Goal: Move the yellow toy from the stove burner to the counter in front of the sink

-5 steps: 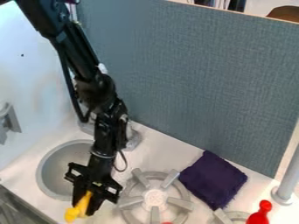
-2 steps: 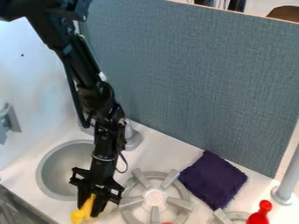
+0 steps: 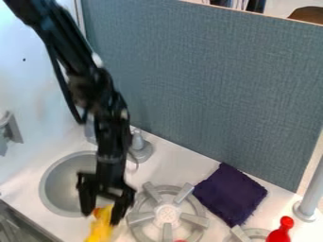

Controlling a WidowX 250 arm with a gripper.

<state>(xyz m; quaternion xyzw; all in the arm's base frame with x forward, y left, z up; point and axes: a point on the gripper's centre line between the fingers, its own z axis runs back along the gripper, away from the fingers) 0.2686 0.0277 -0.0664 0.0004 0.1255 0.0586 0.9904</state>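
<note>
One yellow toy (image 3: 99, 230), with a small orange-red patch near its upper end, just to the near right of the sink (image 3: 60, 183), between and below the tips of the black gripper (image 3: 101, 219). Claw released, fingers spread well apart, with nothing clenched; too blurred to tell whether touching the toy or clear of it. Also hard to tell whether the toy is resting on the counter (image 3: 167, 163) or hanging just above it. Dark front panel (image 3: 22, 221) to the near left of the sink. Well to the right of the sink and slightly nearer, a red toy (image 3: 281, 231) with a rounded top, overlapping the view of a second burner (image 3: 257, 232), partly cut off. Closer on that same right side of the sink, a round gray burner (image 3: 167, 214) with thick spokes and a pale center. Right of the sink, past that burner, a dark purple cloth (image 3: 230, 194) lying flat, and farther right a gray pole (image 3: 313, 189) on a round base. Just beyond the sink, to the right, a gray tap fitting (image 3: 140, 150), close to the black arm (image 3: 95, 92) slanting down from the upper left. Behind the sink, a white wall (image 3: 38, 71) to the left and a blue-gray partition (image 3: 208, 85) to the right.
</note>
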